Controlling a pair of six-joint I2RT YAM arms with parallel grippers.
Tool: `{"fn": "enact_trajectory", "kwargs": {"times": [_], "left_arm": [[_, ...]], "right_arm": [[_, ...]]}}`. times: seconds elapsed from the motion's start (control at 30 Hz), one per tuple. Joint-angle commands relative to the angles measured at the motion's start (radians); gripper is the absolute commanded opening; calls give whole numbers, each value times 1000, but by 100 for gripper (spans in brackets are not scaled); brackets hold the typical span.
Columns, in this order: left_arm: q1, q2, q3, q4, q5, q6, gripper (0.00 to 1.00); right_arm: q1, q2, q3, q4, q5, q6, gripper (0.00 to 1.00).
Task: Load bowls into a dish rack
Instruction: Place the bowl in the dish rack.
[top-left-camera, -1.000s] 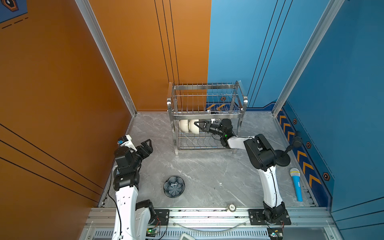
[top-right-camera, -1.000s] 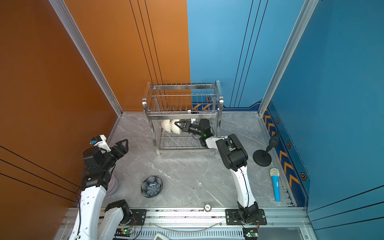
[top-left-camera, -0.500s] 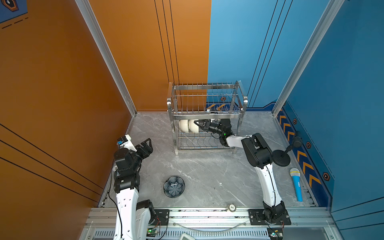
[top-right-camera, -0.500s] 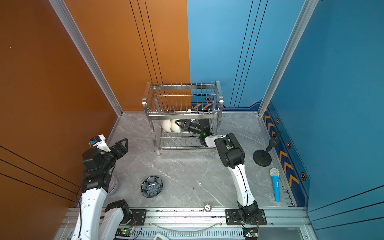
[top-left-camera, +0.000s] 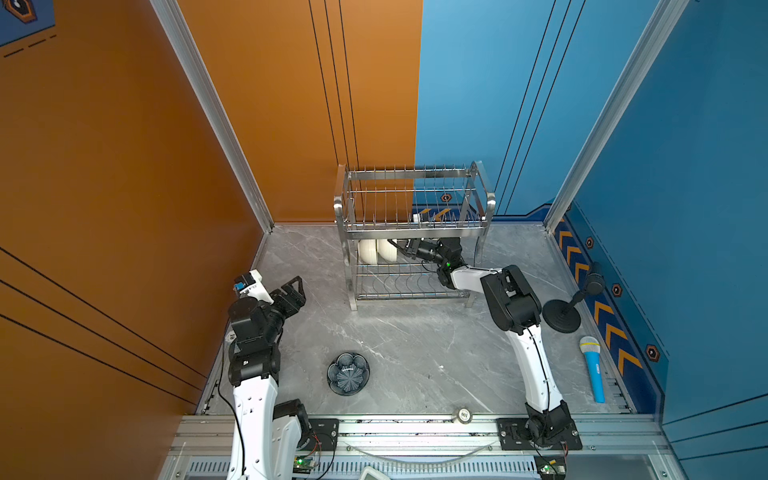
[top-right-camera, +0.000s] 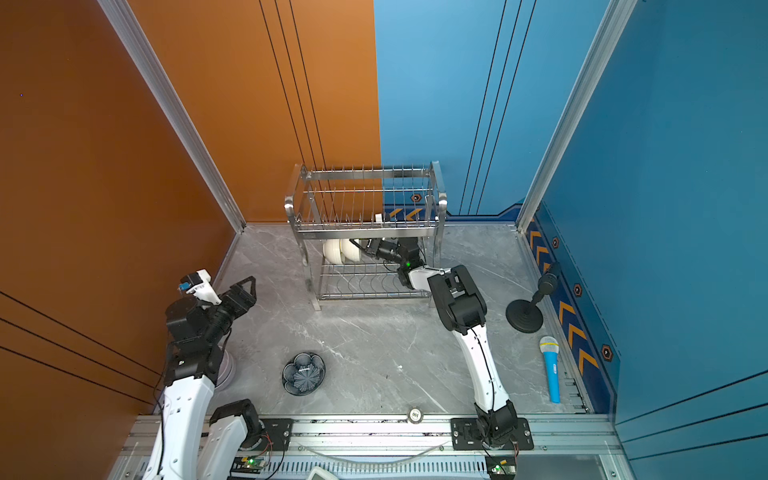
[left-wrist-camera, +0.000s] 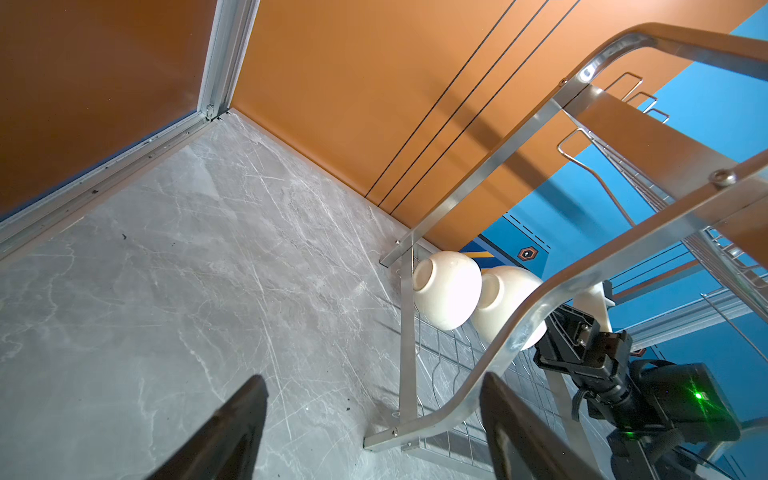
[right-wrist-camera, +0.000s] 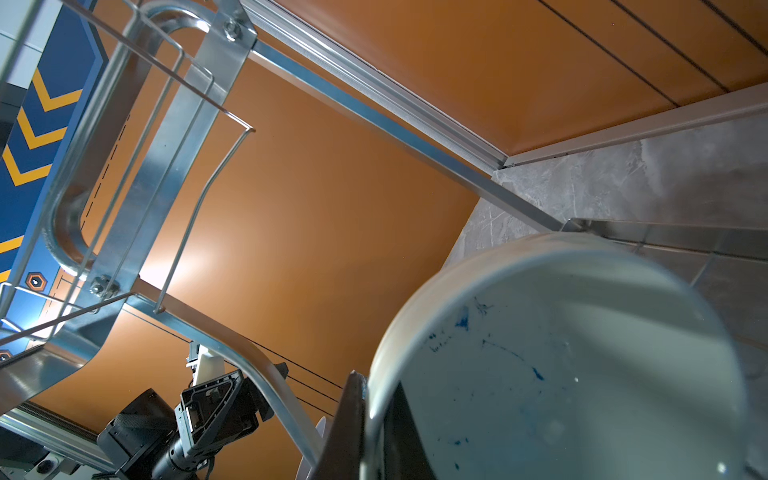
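Cream-white bowl (top-left-camera: 387, 251), rim clamped in the right gripper (top-left-camera: 398, 246), stands in the lower tier of the dish rack (top-left-camera: 341, 208), a second bowl (top-left-camera: 368, 252) just beyond it; left gripper (top-left-camera: 300, 289) gapes empty, well apart.

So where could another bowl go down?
The marble table is bare between the dark blue bowl, the dish rack and the right arm. The rack's lower shelf is crowded at its left end: two cream bowls, the right fingers pinching one's rim.

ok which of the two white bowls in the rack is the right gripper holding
The inner bowl, second from the rack's end: the right gripper pinches its rim. The outer bowl beside it is not gripped.
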Motion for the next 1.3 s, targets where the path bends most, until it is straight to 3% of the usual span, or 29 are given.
{"fn": "enact_trajectory", "kwargs": {"times": [0.0, 0.8, 1.27], "left_arm": [[7, -9, -10, 14, 4, 6, 81], [6, -6, -6, -1, -12, 18, 81], [7, -8, -5, -3, -13, 20, 81]], "right_arm": [[-9, 7, 59, 25, -14, 7, 3], [2, 111, 208, -18, -28, 40, 3], [-1, 141, 215, -20, -31, 58, 3]]}}
